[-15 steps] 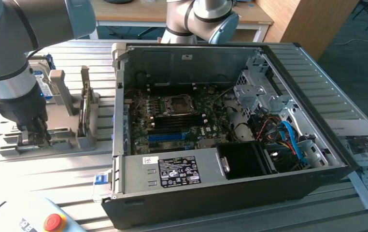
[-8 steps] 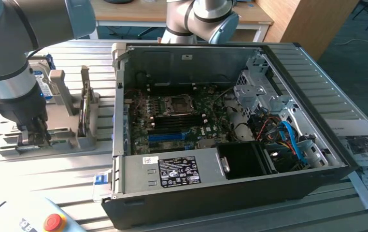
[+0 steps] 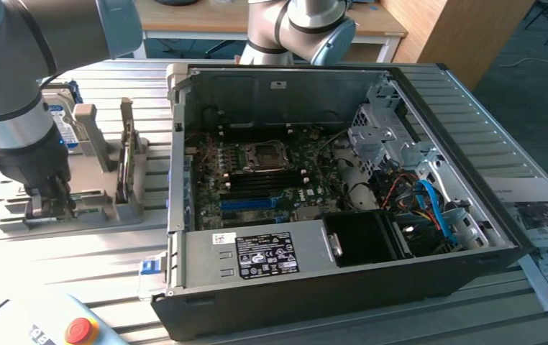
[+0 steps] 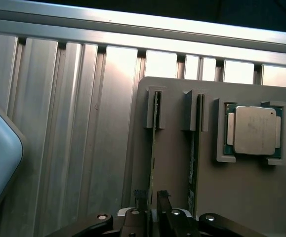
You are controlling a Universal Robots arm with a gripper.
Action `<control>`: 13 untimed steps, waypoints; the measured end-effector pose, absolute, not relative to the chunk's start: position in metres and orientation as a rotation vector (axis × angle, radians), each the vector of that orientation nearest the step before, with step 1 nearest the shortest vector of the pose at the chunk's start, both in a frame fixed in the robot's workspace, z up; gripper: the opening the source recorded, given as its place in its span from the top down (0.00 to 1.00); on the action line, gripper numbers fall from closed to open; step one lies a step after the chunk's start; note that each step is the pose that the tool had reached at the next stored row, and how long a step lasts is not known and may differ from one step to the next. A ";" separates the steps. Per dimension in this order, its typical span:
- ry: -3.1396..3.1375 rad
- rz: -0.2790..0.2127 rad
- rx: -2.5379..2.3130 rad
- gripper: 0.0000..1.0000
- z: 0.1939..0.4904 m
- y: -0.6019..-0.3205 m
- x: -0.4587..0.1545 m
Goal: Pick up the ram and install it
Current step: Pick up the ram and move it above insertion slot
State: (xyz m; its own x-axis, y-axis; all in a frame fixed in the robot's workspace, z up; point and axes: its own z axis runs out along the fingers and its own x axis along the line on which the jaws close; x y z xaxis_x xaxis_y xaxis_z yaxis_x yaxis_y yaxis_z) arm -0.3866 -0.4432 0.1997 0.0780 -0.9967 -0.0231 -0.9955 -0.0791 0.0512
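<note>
Two green ram sticks stand on edge in slots of a grey holder; the ram nearer the holder's edge runs straight between my fingertips. My gripper is low over that stick, one finger on each side of it, with a thin dark gap showing, so the jaws stand open around it. In the exterior view my gripper reaches down into the holder at the exterior view's left, beside the open computer case. The blue expansion-card slot lies on the motherboard.
A processor chip sits in a pocket of the holder beside the second stick. A hard drive stands behind my arm. A pendant with a red button lies at the front, papers at the exterior view's right.
</note>
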 end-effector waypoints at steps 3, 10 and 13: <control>-2.117 -0.081 2.290 0.77 0.200 -0.443 -0.387; -2.111 -0.081 2.296 0.77 0.200 -0.443 -0.387; -2.102 -0.081 2.303 0.77 0.200 -0.443 -0.387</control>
